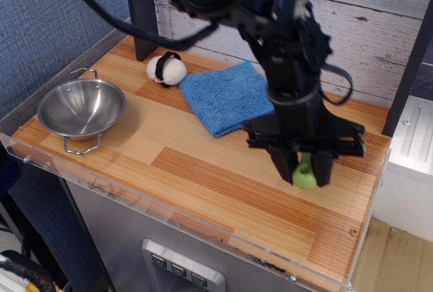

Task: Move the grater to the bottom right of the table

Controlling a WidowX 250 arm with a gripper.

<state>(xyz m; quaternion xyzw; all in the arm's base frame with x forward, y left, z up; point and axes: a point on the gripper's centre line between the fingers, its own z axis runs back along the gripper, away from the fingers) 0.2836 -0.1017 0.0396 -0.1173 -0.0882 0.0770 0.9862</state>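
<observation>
On the left of the bench [203,177] stands a steel bowl [81,108] with wire handles, and behind it, further in, lies a small white ball-shaped thing with a black band [167,69]. Next comes a blue cloth [226,96], lying flat near the back wall. None of these carries any writing that I can read, and I see no brand or label on the arm either.

On the right side, the gripper [302,167] is clamped on the grater [305,176], holding it by the lime-green handle above the right part of the bench, not far from the front right corner. Whether it touches the wood I cannot tell. Only the rounded green end shows; the metal head is hidden between the fingers.

I judge this utensil to be light and stiff. The chunky handle looks like smooth plastic, a little slippery, so a firm hold across its thick part seems the best place. The thin head would be less suitable.
</observation>
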